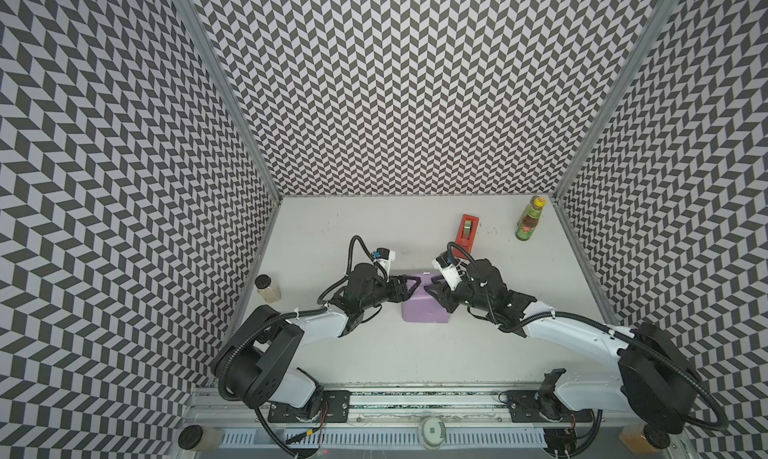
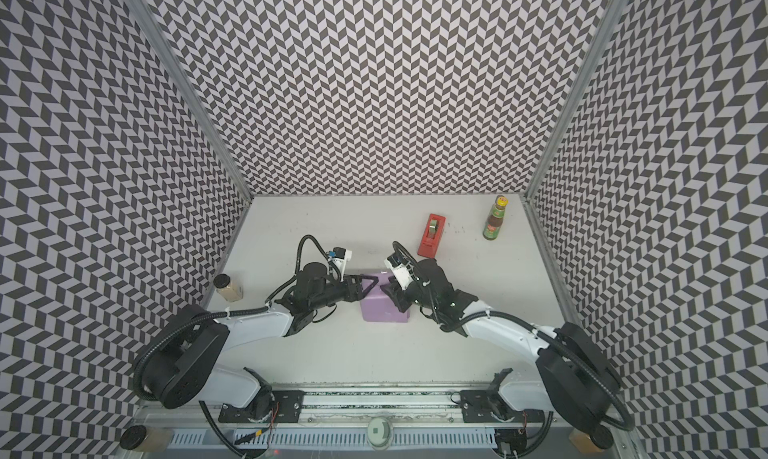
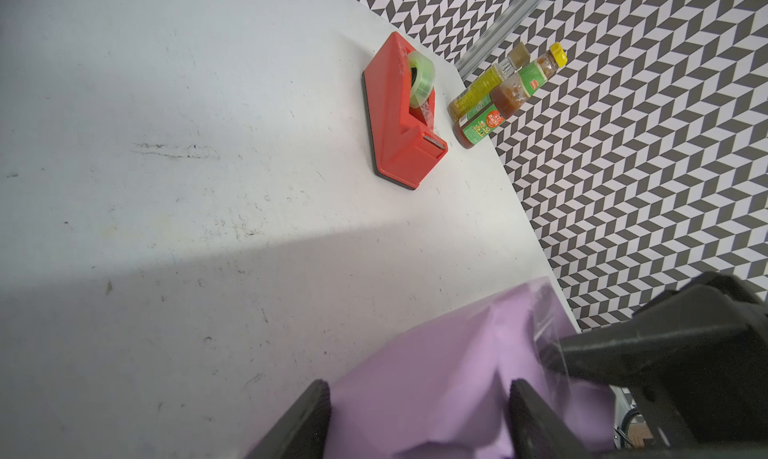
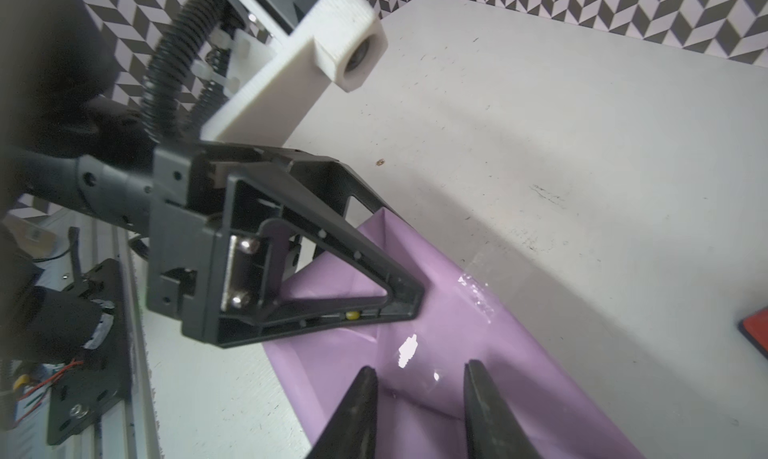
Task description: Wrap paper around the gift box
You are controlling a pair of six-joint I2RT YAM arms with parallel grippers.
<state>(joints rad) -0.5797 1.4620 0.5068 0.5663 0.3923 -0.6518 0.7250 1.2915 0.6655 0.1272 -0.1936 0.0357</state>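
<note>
White table point(image 1: 374, 353), scuffed w/ dark scratches, boxed in on three sides by black-and-white chevron walls point(image 1: 415, 82). Mid-table sits the creased lilac-purple paper point(image 1: 424, 311), folded round the gift box, which is fully covered. There's shiny clear tape point(image 4: 476, 290) on its top.

Left tool point(image 1: 413, 289) is at the paper's far left corner, fingers spread w/ a fold btwn them; can't tell if they press it. Right tool point(image 1: 433, 290) is at the far right corner, fingers parted over the paper, pinching nothing.

Behind the paper, to the right, is a red wedge-shaped plastic tape dispenser point(image 1: 467, 231). Further back-right is a green-labelled sauce bottle w/ yellow cap point(image 1: 528, 220). Left of the paper, by the wall, is a dark-lidded jar w/ beige contents point(image 1: 268, 288).
</note>
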